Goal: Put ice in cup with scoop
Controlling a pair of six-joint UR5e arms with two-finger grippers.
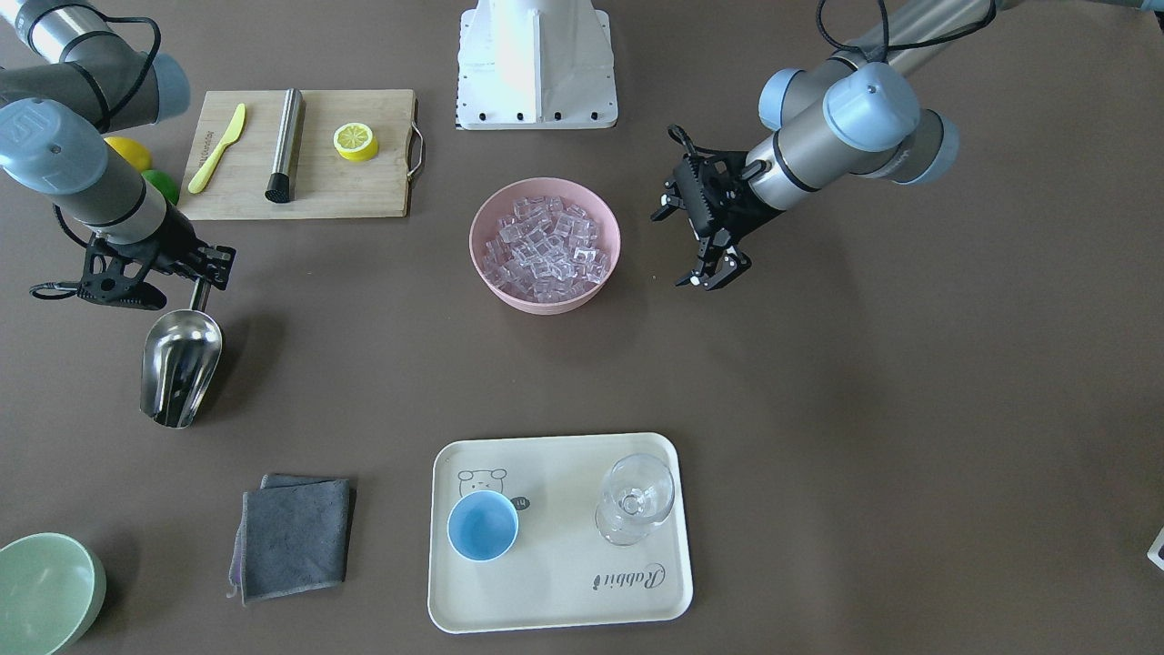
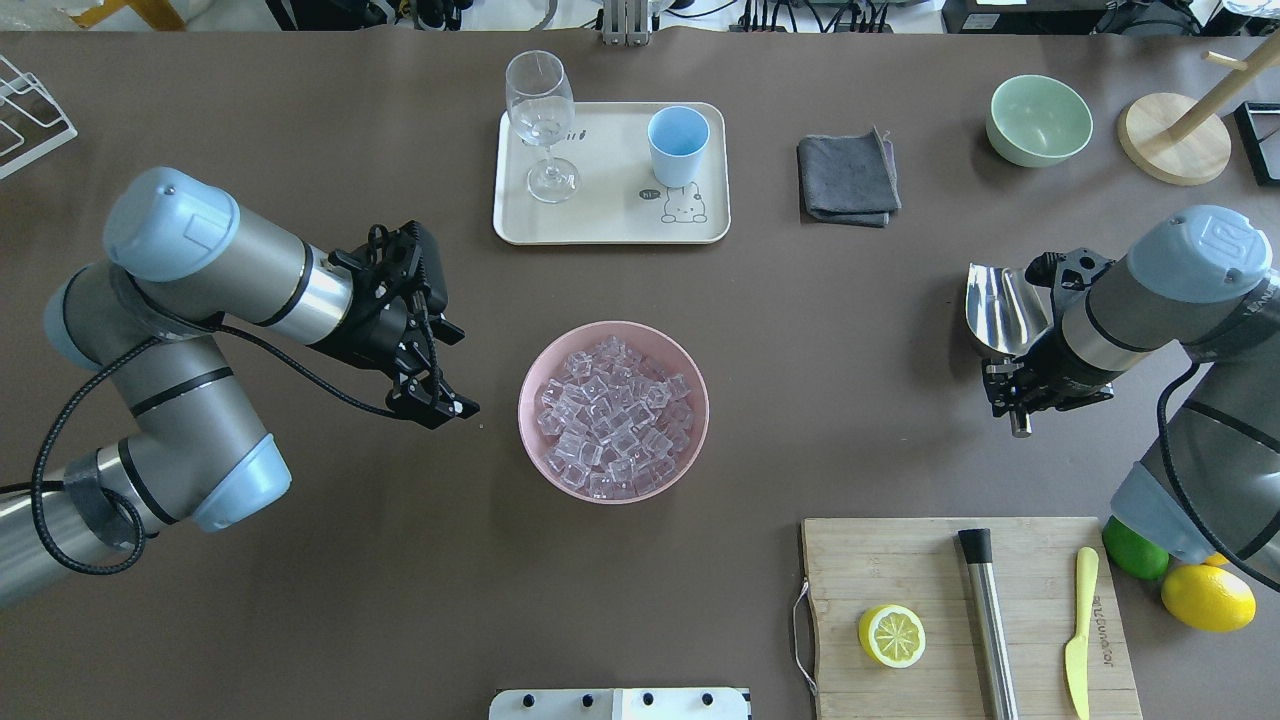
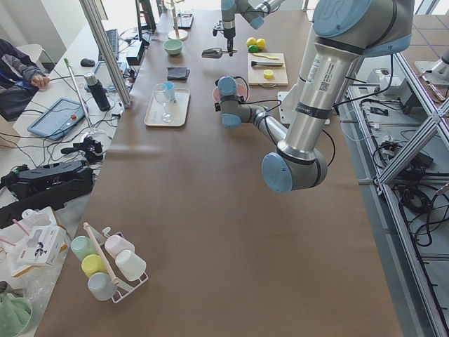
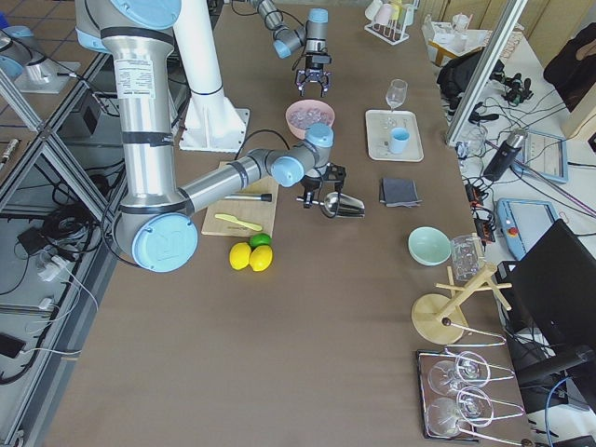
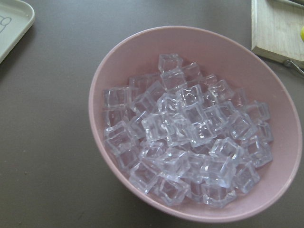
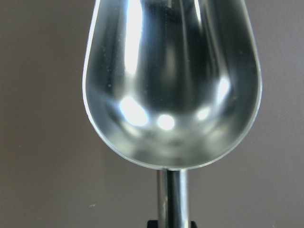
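The right claw [image 1: 205, 273] is pinched on the short tubular handle of the scoop [image 1: 180, 364], gripping it close to where the handle meets the trough, and it holds the scoop off the bench [image 1: 864, 409] with the open mouth pointing away from the robot (the right wrist camera looks straight into the polished inside of the trough, all bright reflections). This is out on the robot's right side, well apart from the pink bowl [image 1: 482, 264] at mid-bench, where the ice [image 1: 546, 246] lies heaped as a pile of clear cubes. The left claw [image 1: 714, 273] hangs just beside that bowl on its other side, fingers spread and gripping nothing, its wrist camera aimed down at the cubes. The cup [image 1: 482, 526] stands upright on the cream tray [image 1: 564, 591] beyond the bowl at the far edge of the bench from the robot, with a clear stemmed glass [image 1: 637, 498] near it on the same tray. A folded grey cloth [image 1: 296, 537] lies beside the tray, a pale green bowl [image 1: 45, 591] further out. Near the right arm sits a wooden board [image 1: 364, 186] carrying a lemon half [image 1: 356, 141], a steel cylinder [image 1: 286, 144] and a yellow knife [image 1: 218, 147].
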